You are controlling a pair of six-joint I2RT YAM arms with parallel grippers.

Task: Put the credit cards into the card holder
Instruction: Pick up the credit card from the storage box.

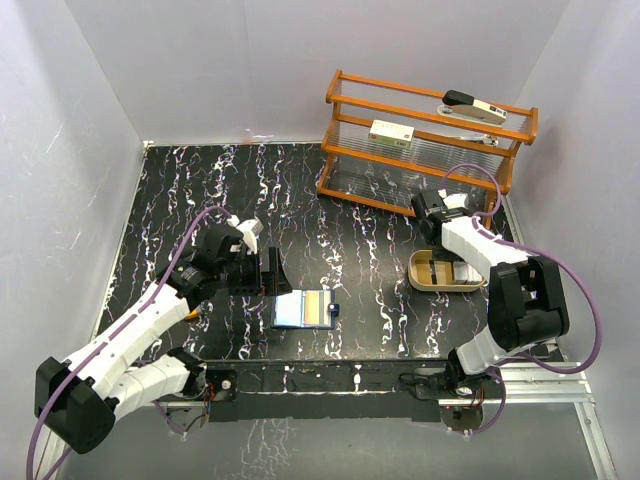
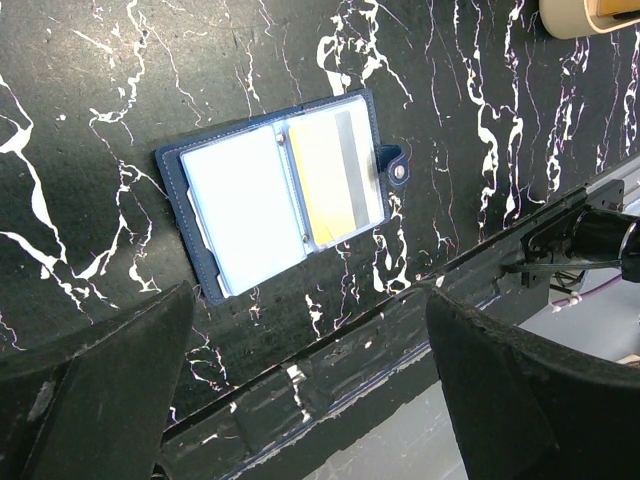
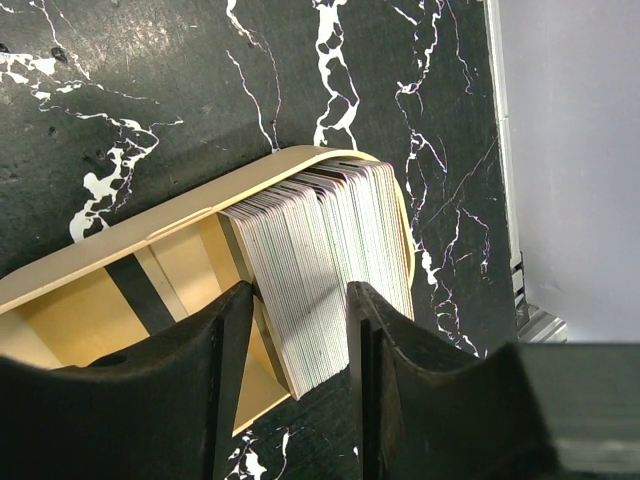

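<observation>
2 right fingers (image 3: 150,400) are at the credit cards (image 3: 320,270) in the tray (image 3: 120,255).

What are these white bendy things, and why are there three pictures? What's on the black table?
They are two robot arms with pinching fingers for hands. One picture looks down from above; the other two come from cameras on each wrist. On the black table lies an open blue card holder; the left gripper hangs wide open near it, empty. A beige tray holds a stack of credit cards. The right gripper has its fingers at that stack; whether it squeezes them, I cannot tell. A wooden rack stands at the back.
</observation>
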